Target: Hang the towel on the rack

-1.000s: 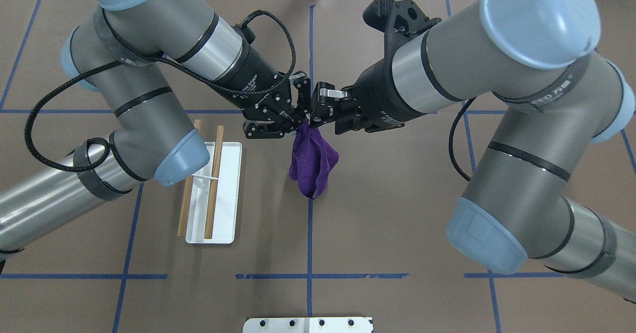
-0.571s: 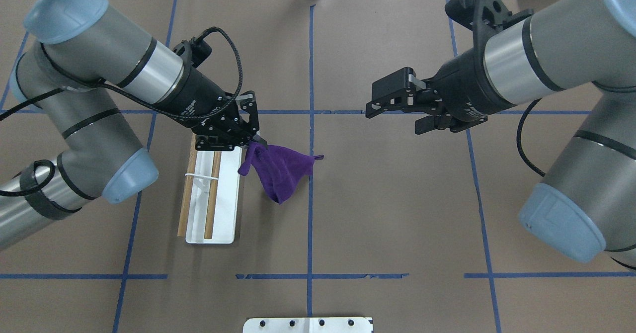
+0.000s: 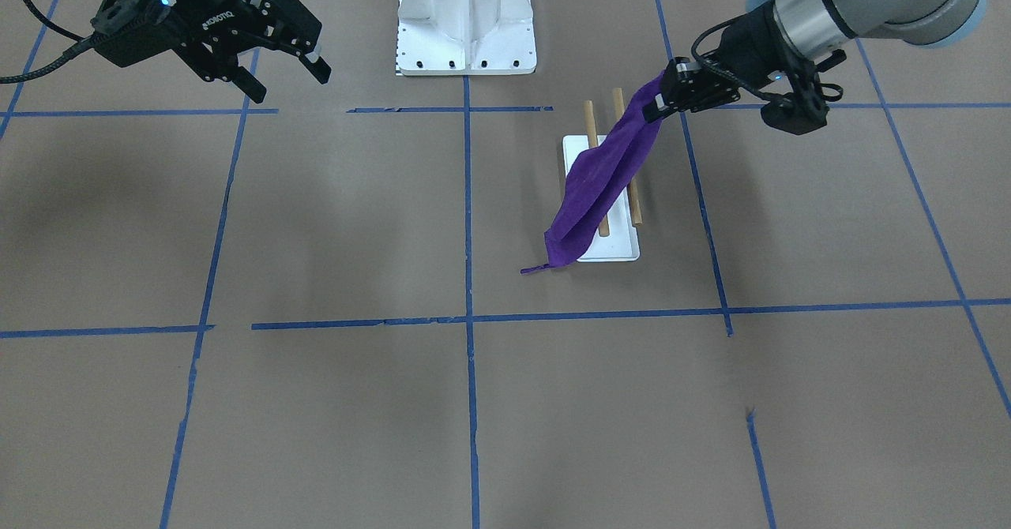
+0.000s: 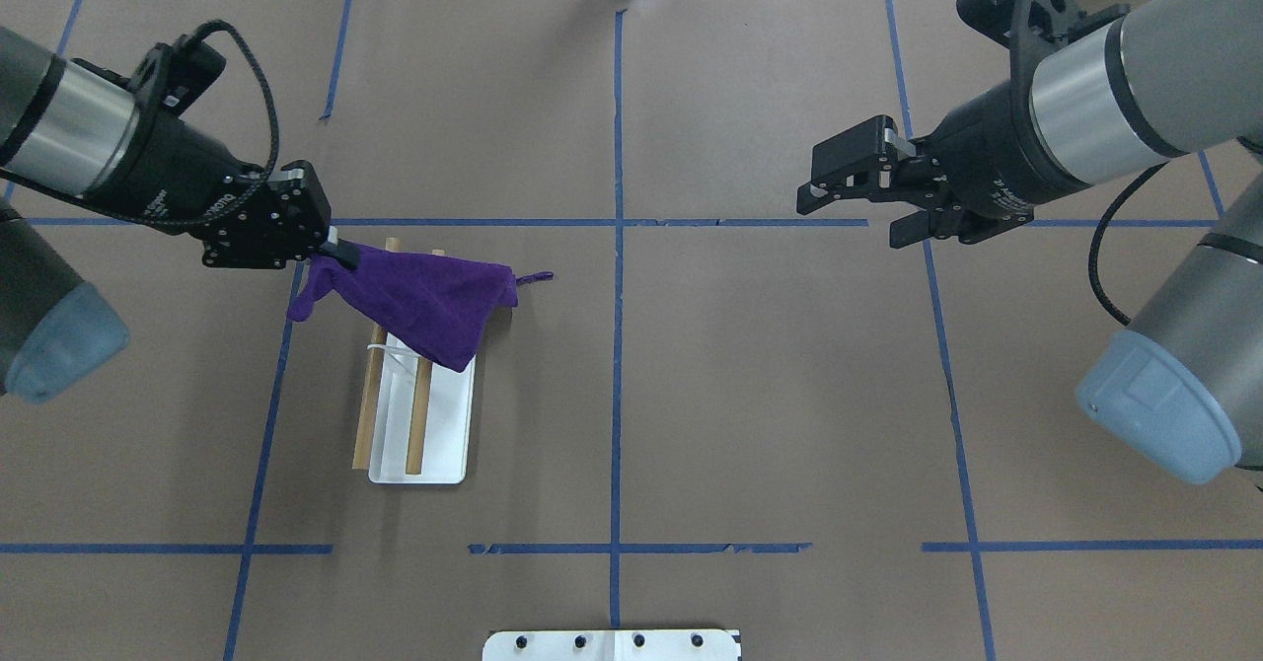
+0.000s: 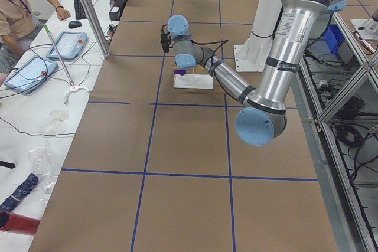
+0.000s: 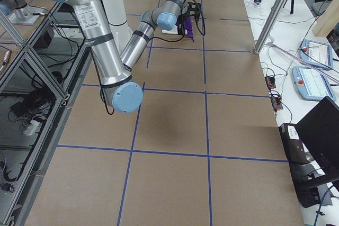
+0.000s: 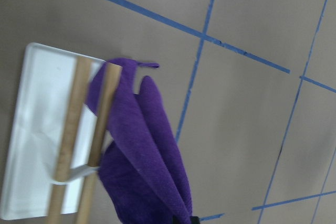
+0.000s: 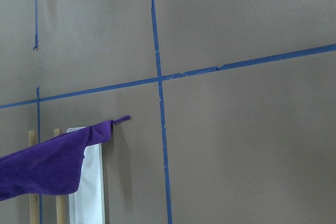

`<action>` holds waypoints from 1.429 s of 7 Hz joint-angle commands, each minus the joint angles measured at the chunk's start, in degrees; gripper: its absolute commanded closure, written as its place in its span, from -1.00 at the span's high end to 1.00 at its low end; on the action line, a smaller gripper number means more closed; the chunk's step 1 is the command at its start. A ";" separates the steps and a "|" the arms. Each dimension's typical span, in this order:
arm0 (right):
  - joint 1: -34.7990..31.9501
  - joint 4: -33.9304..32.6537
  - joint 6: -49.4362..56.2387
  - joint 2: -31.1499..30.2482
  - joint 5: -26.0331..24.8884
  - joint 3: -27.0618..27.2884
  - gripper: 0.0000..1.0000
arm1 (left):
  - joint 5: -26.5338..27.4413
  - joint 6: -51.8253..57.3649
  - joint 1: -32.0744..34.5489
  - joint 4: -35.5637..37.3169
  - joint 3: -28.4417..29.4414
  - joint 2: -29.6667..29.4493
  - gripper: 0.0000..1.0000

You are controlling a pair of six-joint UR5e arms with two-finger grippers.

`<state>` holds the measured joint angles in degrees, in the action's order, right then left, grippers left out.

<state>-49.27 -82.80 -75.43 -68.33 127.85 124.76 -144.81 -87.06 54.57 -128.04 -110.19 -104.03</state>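
Observation:
The deep-purple towel (image 4: pixel 424 301) is stretched from my left gripper (image 4: pixel 334 249), which is shut on one corner, slanting down across the far ends of the rack's two wooden rods (image 4: pixel 416 424). Its thin loop (image 4: pixel 538 276) points right, past the rack's white base (image 4: pixel 446 449). The front-facing view shows the towel (image 3: pixel 608 178) running from the left gripper (image 3: pixel 659 103) over both rods to the table by the base (image 3: pixel 616 251). The left wrist view shows the towel (image 7: pixel 152 150) beside the rods (image 7: pixel 73 119). My right gripper (image 4: pixel 844 227) is open and empty, far to the right.
A large white metal pedestal with bolt holes (image 3: pixel 466 24) stands at the table's robot-side edge, also in the overhead view (image 4: pixel 612 644). Blue tape lines (image 4: pixel 617 345) cross the brown table. An operator (image 5: pixel 18 16) sits beyond the table's far side.
The right gripper let go of the towel and drew back to the right. The left gripper carried the towel left from the table's centre to over the rack's far end.

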 commanded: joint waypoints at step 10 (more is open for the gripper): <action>-4.85 -0.42 3.33 -4.95 0.11 -0.22 1.00 | 0.05 11.97 1.42 -1.52 7.62 6.47 0.31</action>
<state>-52.21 -82.86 -73.99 -71.16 127.94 124.60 -144.77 -77.63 55.81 -129.57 -102.77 -97.76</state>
